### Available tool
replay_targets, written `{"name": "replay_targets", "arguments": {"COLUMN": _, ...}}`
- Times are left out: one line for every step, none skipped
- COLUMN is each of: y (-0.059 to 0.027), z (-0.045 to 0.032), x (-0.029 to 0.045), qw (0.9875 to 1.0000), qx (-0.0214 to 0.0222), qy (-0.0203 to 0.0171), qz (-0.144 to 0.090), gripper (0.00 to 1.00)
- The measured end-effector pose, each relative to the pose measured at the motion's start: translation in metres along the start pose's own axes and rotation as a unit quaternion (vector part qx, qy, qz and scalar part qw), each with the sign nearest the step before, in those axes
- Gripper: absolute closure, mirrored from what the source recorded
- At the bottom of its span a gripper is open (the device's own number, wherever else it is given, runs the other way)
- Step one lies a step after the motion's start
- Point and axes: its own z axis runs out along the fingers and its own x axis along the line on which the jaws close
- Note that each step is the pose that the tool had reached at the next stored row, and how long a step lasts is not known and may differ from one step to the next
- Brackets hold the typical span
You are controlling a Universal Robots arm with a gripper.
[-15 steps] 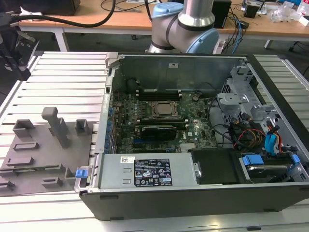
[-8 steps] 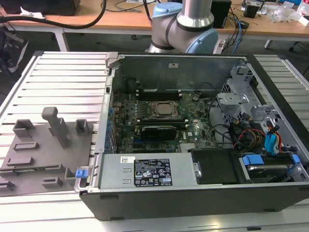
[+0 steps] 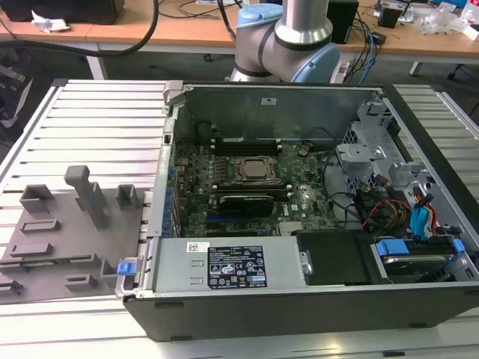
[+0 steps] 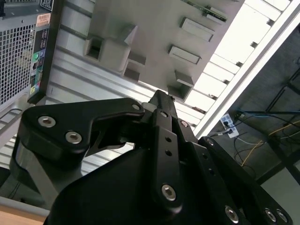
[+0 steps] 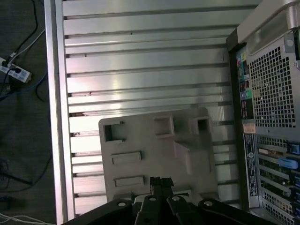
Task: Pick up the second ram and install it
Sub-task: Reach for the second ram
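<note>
A thin green stick that looks like the second ram [image 4: 206,11] lies at the far end of the grey plastic tray [image 4: 154,28] in the second wrist view. My gripper [image 4: 161,96] hangs high over this tray, fingers pressed together with nothing between them. In the first wrist view the shut fingertips [image 5: 159,182] sit over the tray's near edge [image 5: 140,136]. The open computer case [image 3: 299,314] holds the green motherboard [image 3: 299,202], with long dark memory slots [image 3: 247,142] beside the CPU socket [image 3: 253,170].
On the exterior view's left the tray [image 3: 75,247] rests on a ribbed aluminium table [image 3: 97,120], with an upright post [image 3: 90,194] and low blocks on it. The case's rear panel [image 5: 267,117] stands beside the tray. Drive cages and cables [image 3: 397,209] crowd the case's right side.
</note>
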Motion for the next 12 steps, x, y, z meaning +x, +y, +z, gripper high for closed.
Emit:
{"name": "replay_targets", "arguments": {"y": -0.0018, "z": 0.0, "x": -0.0001, "qw": 1.0, "qx": 0.0, "qy": 0.0, "qz": 0.0, "gripper": 0.89}}
{"name": "replay_targets", "arguments": {"y": -0.003, "z": 0.0, "x": -0.0002, "qw": 1.0, "qx": 0.0, "qy": 0.0, "qz": 0.0, "gripper": 0.89}}
{"name": "replay_targets", "arguments": {"y": -0.0056, "z": 0.0, "x": -0.0003, "qw": 1.0, "qx": 0.0, "qy": 0.0, "qz": 0.0, "gripper": 0.89}}
{"name": "replay_targets", "arguments": {"y": -0.007, "z": 0.0, "x": -0.0004, "qw": 1.0, "qx": 0.0, "qy": 0.0, "qz": 0.0, "gripper": 0.89}}
{"name": "replay_targets", "arguments": {"y": -0.0081, "z": 0.0, "x": -0.0005, "qw": 1.0, "qx": 0.0, "qy": 0.0, "qz": 0.0, "gripper": 0.89}}
{"name": "replay_targets", "arguments": {"y": -0.0096, "z": 0.0, "x": -0.0006, "qw": 1.0, "qx": 0.0, "qy": 0.0, "qz": 0.0, "gripper": 0.89}}
{"name": "replay_targets", "arguments": {"y": -0.0129, "z": 0.0, "x": -0.0007, "qw": 1.0, "qx": 0.0, "qy": 0.0, "qz": 0.0, "gripper": 0.89}}
{"name": "replay_targets", "arguments": {"y": -0.0143, "z": 0.0, "x": -0.0008, "qw": 1.0, "qx": 0.0, "qy": 0.0, "qz": 0.0, "gripper": 0.89}}
{"name": "replay_targets", "arguments": {"y": -0.0154, "z": 0.0001, "x": -0.0008, "qw": 1.0, "qx": 0.0, "qy": 0.0, "qz": 0.0, "gripper": 0.89}}
{"name": "replay_targets", "arguments": {"y": -0.0169, "z": 0.0, "x": -0.0009, "qw": 1.0, "qx": 0.0, "qy": 0.0, "qz": 0.0, "gripper": 0.89}}
{"name": "replay_targets", "arguments": {"y": -0.0193, "z": 0.0, "x": -0.0009, "qw": 1.0, "qx": 0.0, "qy": 0.0, "qz": 0.0, "gripper": 0.89}}
{"name": "replay_targets", "arguments": {"y": -0.0208, "z": 0.0001, "x": -0.001, "qw": 1.0, "qx": 0.0, "qy": 0.0, "qz": 0.0, "gripper": 0.89}}
